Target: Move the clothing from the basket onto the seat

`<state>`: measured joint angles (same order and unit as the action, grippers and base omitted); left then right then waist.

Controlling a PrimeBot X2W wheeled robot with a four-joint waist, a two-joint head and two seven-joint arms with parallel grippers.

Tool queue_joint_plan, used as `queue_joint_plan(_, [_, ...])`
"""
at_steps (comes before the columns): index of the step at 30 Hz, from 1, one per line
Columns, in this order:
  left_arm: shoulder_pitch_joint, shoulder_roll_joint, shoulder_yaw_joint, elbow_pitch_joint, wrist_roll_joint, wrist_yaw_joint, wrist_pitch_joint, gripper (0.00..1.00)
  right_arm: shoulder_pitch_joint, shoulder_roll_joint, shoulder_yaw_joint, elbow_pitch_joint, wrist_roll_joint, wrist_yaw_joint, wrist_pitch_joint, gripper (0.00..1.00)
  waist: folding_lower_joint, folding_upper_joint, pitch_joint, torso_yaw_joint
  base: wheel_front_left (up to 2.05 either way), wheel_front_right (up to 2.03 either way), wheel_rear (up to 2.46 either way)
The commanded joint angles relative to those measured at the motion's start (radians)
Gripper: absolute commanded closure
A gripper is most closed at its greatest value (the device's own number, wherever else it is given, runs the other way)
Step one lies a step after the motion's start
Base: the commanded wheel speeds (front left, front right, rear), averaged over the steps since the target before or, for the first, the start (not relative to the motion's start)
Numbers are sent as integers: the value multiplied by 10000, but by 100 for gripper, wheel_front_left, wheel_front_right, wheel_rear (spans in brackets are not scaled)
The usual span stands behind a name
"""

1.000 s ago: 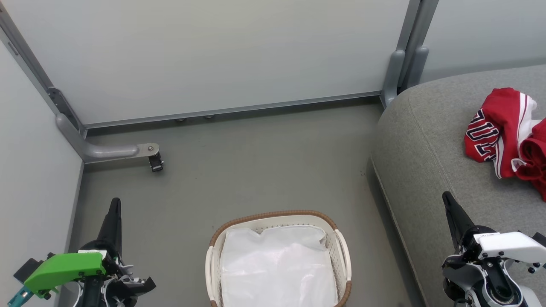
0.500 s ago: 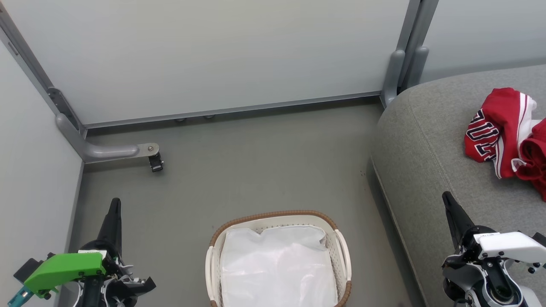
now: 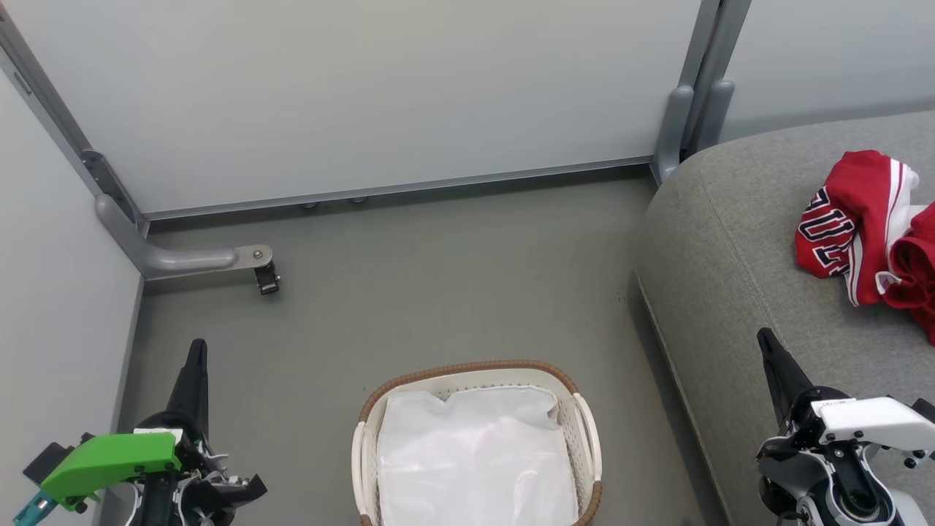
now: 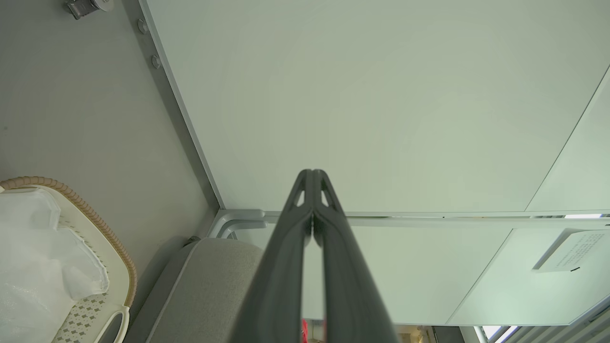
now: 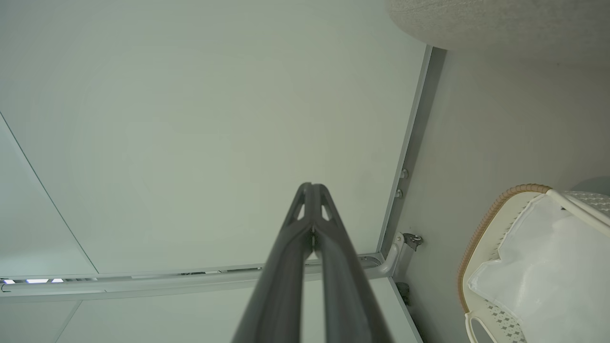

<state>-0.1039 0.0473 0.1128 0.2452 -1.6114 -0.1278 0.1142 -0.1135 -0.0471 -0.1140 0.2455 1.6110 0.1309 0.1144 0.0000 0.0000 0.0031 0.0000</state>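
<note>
**Both grippers shut and idle; clothing lies on the seat**

At your lower left in the head view, the left gripper point(image 3: 195, 349) points up the frame above the floor point(image 3: 438, 277). Its two dark fingers are pressed together into one thin blade, and a green housing point(image 3: 109, 460) sits at its wrist. Its own wrist view shows the tips meeting with nothing between them, aimed at a pale wall. At your lower right, the right gripper point(image 3: 765, 337) stands in much the same pose, leaning slightly leftward over the front edge of the seat point(image 3: 730, 256). It has a white housing point(image 3: 873, 420) behind it. Its fingers are likewise closed tip to tip on nothing.

The floor is plain grey, boxed in by pale wall panels point(image 3: 365, 95). A grey metal foot point(image 3: 197, 259) juts out from the left corner. A grey post point(image 3: 694, 102) stands where the panels join, just behind the seat's rounded corner. Between your two grippers, at the bottom centre, the basket point(image 3: 467, 367) sits on the floor. It is white and perforated with a brown woven rim, and a white sheet point(image 3: 475, 460) lies inside it. The frame edge cuts off its near end.

The clothing point(image 3: 855, 219) lies on the seat at the far right, well apart from the basket and beyond the right gripper. It is a crumpled red heap with white stripes and dark, white-edged lettering folded partly out of sight. Its right side runs off the frame.
</note>
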Motion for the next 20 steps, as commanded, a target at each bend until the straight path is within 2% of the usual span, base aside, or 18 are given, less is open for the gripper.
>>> queue_joint_plan(1, [-98, 55, 27, -14, -29, -54, 36, 100, 109, -59, -23, -35, 37, -3, 29, 100, 0, 0, 0, 0, 0, 0, 0])
queue_joint_plan(20, [-98, 55, 26, -15, -29, -54, 35, 100, 108, -59, -22, -35, 38, -3, 28, 100, 0, 0, 0, 0, 0, 0, 0])
